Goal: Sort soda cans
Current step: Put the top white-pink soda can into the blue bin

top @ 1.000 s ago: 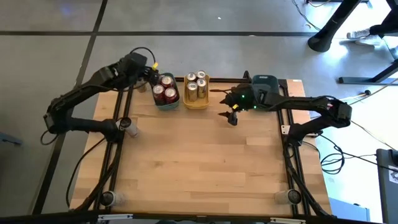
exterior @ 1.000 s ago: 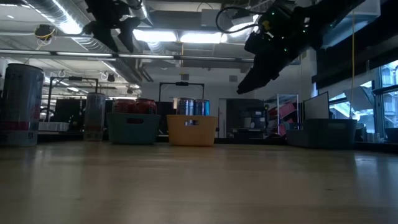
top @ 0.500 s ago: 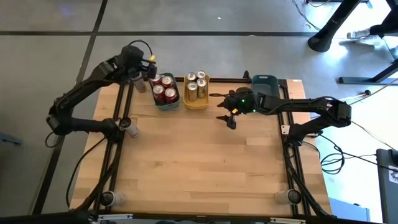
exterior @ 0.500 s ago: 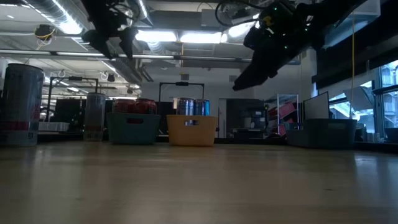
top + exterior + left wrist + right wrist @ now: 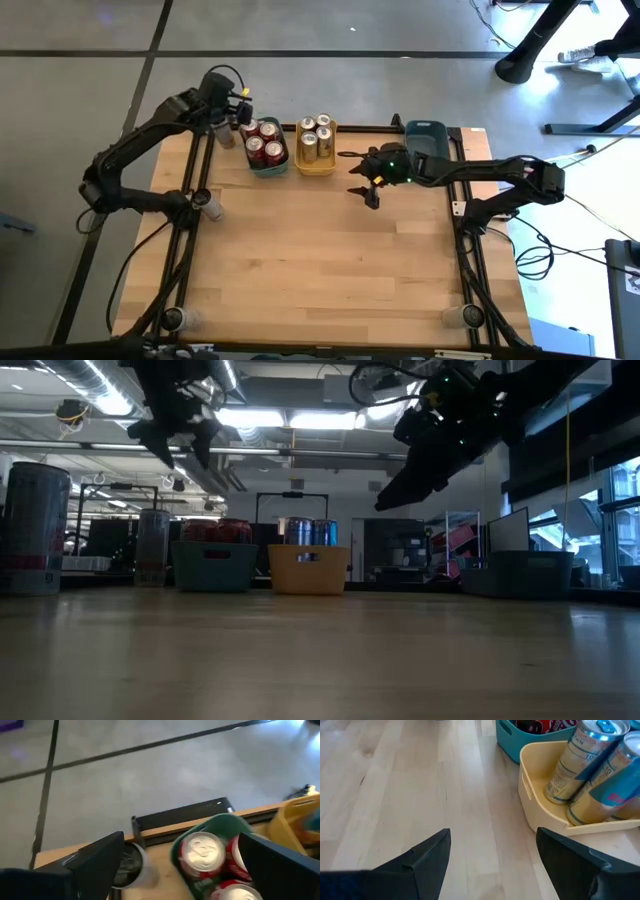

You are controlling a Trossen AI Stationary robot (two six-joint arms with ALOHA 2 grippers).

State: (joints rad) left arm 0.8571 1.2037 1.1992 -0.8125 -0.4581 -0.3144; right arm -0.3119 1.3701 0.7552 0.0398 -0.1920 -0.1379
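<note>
Along the left edge of the wooden table, about midway down, a grey can stands alone beside the left arm's base. Toward the far left corner another grey can stands on the wood, just left of the teal tray; the left wrist view shows its dark top next to the tray's rounded corner. The left gripper hangs in the air above that corner, over the gap between this can and the teal tray, its two fingers spread wide with nothing between them. The teal tray sits at the far edge and holds the red cans, four silver tops packed together and upright. Touching or nearly touching its right side is the yellow tray, also at the far edge, holding the gold cans, upright, blue and silver showing on their sides in the right wrist view. Right of the yellow tray, the right gripper is raised off the table over bare wood, pointing toward the yellow tray, its fingers standing well apart and empty. Farther right, near the far right corner, the grey-blue tray sits partly under the right arm; its contents cannot be made out. In the low view both grippers hang high above the table, clear of the trays.
</note>
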